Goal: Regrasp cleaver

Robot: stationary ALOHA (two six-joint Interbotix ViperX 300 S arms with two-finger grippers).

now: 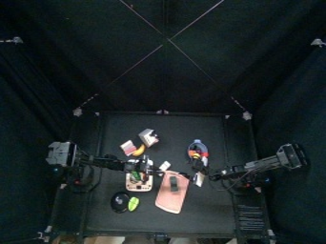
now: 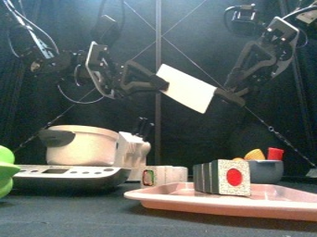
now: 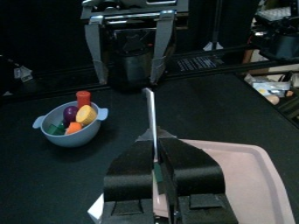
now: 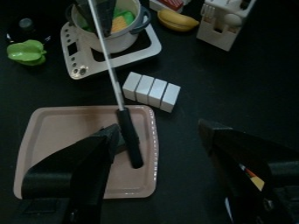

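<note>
I have the cleaver [image 2: 188, 88] in the air above the pink tray [image 2: 173, 196], the left gripper [image 3: 158, 166] clamped on the blade end, seen edge-on between its jaws in the left wrist view, with the black handle pointing toward the right arm. The right gripper [image 4: 163, 144] is wide open and empty, its jaws straddling the handle from either side without touching it as far as I can tell, so I judge the handover half done: the lift is made, the right-hand grip and the left-hand release are left. Room is fair at this height; below sit the sushi block [image 2: 227, 176] on the tray, the white blocks [image 4: 153, 90], the pot [image 2: 81, 143] and the blue bowl [image 3: 70, 123], all well under the blade
</note>
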